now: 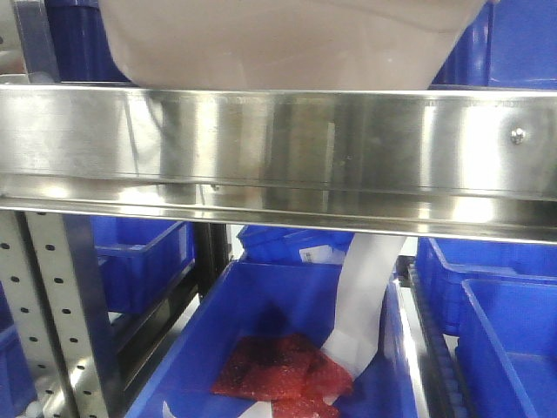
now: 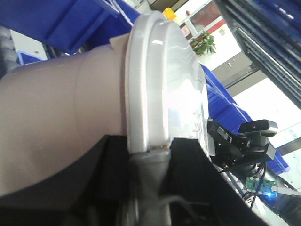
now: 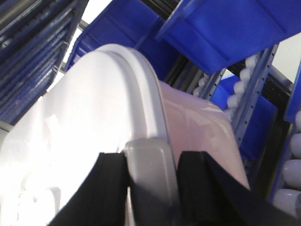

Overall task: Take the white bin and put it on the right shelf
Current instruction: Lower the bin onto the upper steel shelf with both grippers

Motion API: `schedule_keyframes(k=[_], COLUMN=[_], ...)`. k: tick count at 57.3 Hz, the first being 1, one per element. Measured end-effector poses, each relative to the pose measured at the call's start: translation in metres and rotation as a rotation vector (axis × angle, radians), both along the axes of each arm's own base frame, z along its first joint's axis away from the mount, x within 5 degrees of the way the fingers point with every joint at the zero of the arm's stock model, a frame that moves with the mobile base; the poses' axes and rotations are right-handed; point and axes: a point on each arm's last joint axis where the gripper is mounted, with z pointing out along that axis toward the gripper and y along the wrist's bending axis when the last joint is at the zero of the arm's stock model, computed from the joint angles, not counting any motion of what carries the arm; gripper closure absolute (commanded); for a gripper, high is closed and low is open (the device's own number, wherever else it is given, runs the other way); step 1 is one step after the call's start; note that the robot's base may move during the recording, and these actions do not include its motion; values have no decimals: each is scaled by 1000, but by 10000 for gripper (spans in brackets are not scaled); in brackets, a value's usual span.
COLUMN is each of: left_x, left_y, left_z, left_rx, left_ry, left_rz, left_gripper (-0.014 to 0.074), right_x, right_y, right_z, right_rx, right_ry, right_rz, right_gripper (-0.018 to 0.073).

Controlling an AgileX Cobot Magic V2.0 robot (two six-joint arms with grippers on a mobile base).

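Observation:
The white bin (image 1: 278,39) is a pale pinkish-white tub whose lower part shows at the top of the front view, just above the wide brushed-metal front rail of the right shelf (image 1: 278,144). In the left wrist view the bin's white lid rim (image 2: 155,84) runs up the middle, and my left gripper (image 2: 149,157) is shut on the grey handle at the rim. In the right wrist view my right gripper (image 3: 149,162) is shut on the other grey handle (image 3: 148,162) of the bin (image 3: 197,127). Neither gripper shows in the front view.
Blue plastic bins (image 1: 287,348) sit below the rail, one holding red packets (image 1: 278,370) and a white paper strip (image 1: 365,296). A perforated grey upright (image 1: 52,313) stands at the left. More blue bins (image 3: 225,28) and roller tracks (image 3: 294,155) surround the bin.

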Motion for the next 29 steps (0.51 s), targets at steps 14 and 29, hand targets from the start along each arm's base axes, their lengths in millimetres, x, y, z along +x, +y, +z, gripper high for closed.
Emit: schedule_keyframes(k=[14, 29], left_x=[19, 24], left_y=[-1, -3], left_z=[-23, -29], left_rx=[-19, -20], left_ry=[70, 73], left_rz=[-11, -33], left_gripper=[605, 195], right_x=[1, 0], right_y=[0, 2], right_z=[0, 3], right_rx=[-30, -89], right_ry=[-31, -91], right_rz=[2, 23], right_gripper=[416, -88])
